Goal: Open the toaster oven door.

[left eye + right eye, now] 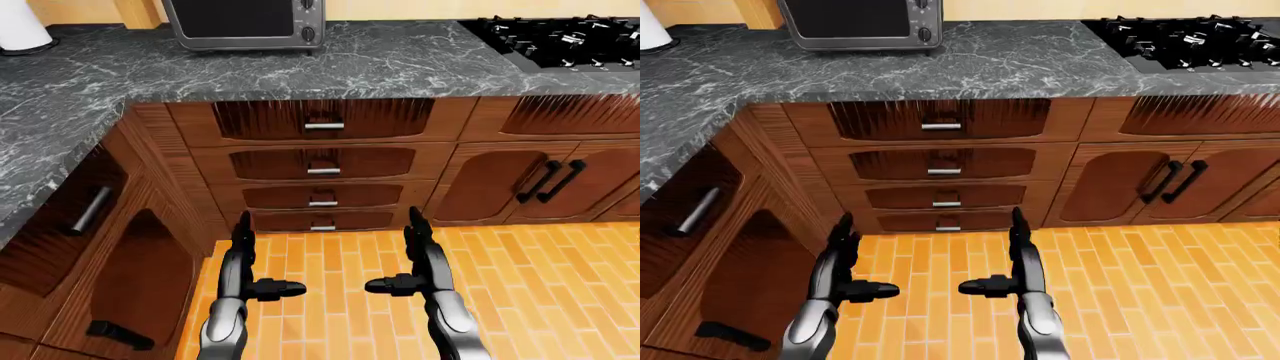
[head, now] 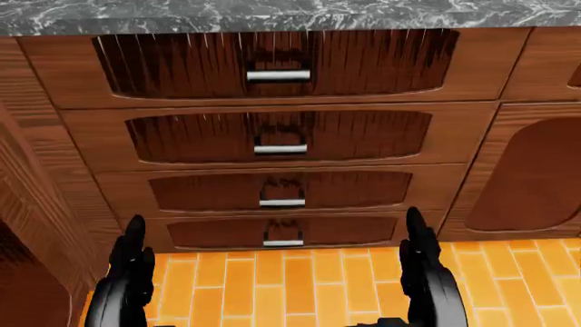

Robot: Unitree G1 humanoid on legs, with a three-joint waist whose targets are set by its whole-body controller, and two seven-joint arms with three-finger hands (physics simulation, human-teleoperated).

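Left-eye view puts the toaster oven [image 1: 245, 22] at the top edge, sitting on the dark marble counter [image 1: 400, 64] above the stack of drawers [image 1: 323, 161], with its door shut and only its lower part in frame; the handle, if it runs along the top of the door, is out of sight. Our left hand [image 1: 243, 262] and right hand [image 1: 420, 262] hang low over the orange tiled floor [image 1: 540, 285], well below the counter, fingers spread and pointing up, thumbs turned inward, nothing in either. We judge the reach has not begun. To do it well we should lift our gaze first so the whole door shows, then step closer to the drawers, since the oven sits well in from the counter's edge. We would bring one hand up above the counter's lip, keep the fingers open until they hook the handle, and pull outward and down along the door's swing, staying well apart from the stove [image 1: 570, 37] at the right
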